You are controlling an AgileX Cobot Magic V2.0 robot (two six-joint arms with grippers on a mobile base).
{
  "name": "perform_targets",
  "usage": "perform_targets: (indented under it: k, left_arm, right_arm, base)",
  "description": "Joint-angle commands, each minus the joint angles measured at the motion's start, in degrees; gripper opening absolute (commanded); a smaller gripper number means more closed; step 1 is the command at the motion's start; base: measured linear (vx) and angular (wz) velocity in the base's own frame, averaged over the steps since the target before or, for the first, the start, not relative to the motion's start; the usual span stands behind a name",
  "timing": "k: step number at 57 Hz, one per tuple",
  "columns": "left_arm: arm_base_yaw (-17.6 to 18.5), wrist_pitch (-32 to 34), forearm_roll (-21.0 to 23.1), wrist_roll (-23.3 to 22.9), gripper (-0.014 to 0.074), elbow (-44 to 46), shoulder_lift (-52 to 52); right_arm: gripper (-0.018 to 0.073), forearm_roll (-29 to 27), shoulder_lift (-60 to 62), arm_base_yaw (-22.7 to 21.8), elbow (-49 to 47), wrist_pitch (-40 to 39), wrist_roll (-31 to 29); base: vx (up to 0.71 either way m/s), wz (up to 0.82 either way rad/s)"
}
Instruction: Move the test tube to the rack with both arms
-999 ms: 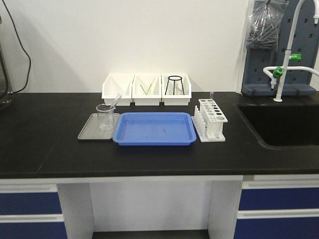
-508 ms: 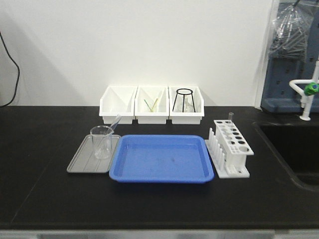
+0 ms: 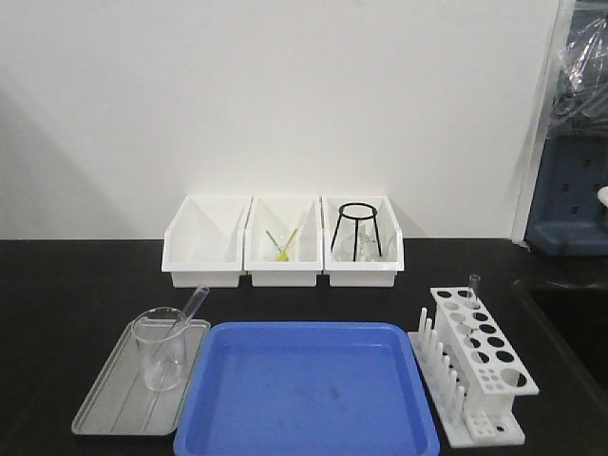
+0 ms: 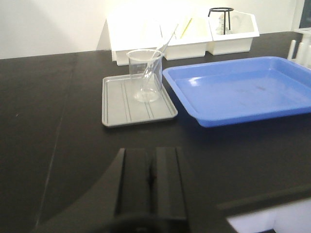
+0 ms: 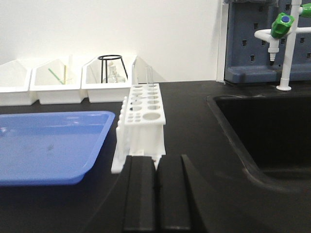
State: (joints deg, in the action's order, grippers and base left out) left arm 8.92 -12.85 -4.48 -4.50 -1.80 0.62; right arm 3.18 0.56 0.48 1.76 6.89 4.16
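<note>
front view nearer than 0.5 s ago, sink (image 3: 575, 323) now cropped at right | blue tray (image 3: 304, 389) front edge cut off | left gripper (image 4: 151, 156) closed, empty | right gripper (image 5: 155, 164) closed, empty | test tube (image 3: 195, 302) leans in beaker (image 3: 160, 350) on grey tray (image 3: 109, 410) | second tube (image 3: 472, 285) upright in rack (image 3: 483, 353) back corner hole

front view looks down at the bench (image 3: 57, 285); both low wrist views share the blue tray (image 4: 243, 87).

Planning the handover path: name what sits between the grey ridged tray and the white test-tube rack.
A shallow blue plastic tray lies there, clearest in the front-facing view.
</note>
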Motion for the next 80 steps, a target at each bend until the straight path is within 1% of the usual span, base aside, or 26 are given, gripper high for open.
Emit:
perform_targets:
  k: [1,35,77,80]
  left_arm:
    - [0.0,4.9,0.3,-0.1,-0.0004,1.7,0.8]
    - [0.0,4.9,0.3,-0.1,-0.0004,1.7,0.8]
    - [0.0,4.9,0.3,-0.1,-0.0004,1.7,0.8]
    - [0.0,6.0,-0.6,0.3,-0.0004,1.7,0.8]
  right_arm:
    - [-0.0010,0.6,0.5,-0.3,1.0,-4.6,-0.4]
    - [-0.0010,0.6,0.5,-0.3,1.0,-4.6,-0.4]
    - [-0.0010,0.5,0.5,-0.3,1.0,-4.7,-0.4]
    - [-0.0010,0.1,0.5,-0.3,1.0,-5.2,-0.2]
  base:
    - [0.38,-0.07]
    - [0.31,0.01]
    - [0.02,0.00]
    - [0.00,0.00]
